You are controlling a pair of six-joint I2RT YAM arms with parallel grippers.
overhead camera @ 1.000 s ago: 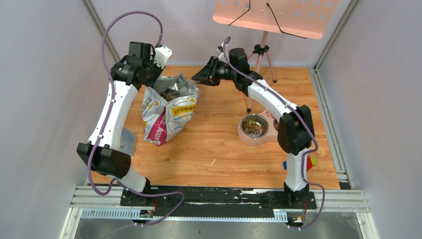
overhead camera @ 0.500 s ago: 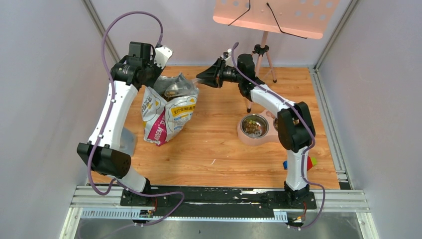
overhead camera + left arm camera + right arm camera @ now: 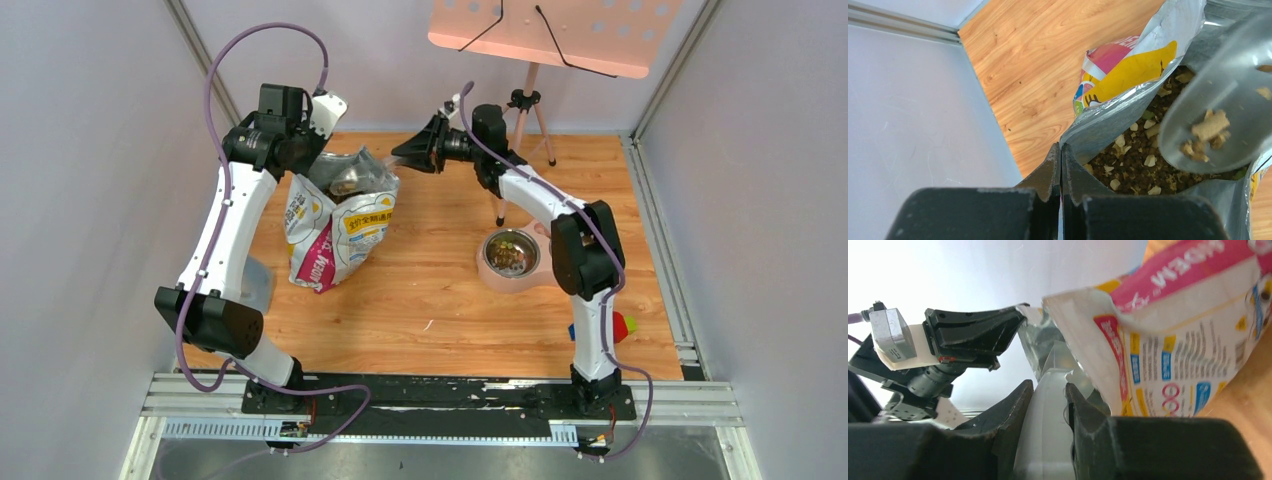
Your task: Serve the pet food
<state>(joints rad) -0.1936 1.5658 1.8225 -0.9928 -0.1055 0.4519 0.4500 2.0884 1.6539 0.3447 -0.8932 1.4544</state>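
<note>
The printed bag (image 3: 335, 230) stands open at the back left, with brown pet food (image 3: 1128, 167) inside it. My left gripper (image 3: 1061, 147) is shut on the bag's silver rim (image 3: 1108, 117) and holds the mouth open. My right gripper (image 3: 1048, 385) is shut on the white handle of the clear scoop (image 3: 1045, 430). The scoop's bowl (image 3: 1218, 120) hangs over the bag's mouth, tilted, with only a few pieces of pet food in it. In the top view the right gripper (image 3: 412, 152) sits just right of the bag's top, and the left gripper (image 3: 312, 152) is at its left edge.
A metal bowl (image 3: 510, 252) in a pink holder, with some kibble in it, sits right of centre near the right arm. A tripod (image 3: 525, 110) carrying an orange perforated tray (image 3: 545, 35) stands behind. Coloured blocks (image 3: 625, 325) lie at the right. Grey walls close both sides.
The right wrist has rolled and its elbow has shifted a little to the left, with the scoop staying at the bag's mouth. The left arm and the bag have not moved.
</note>
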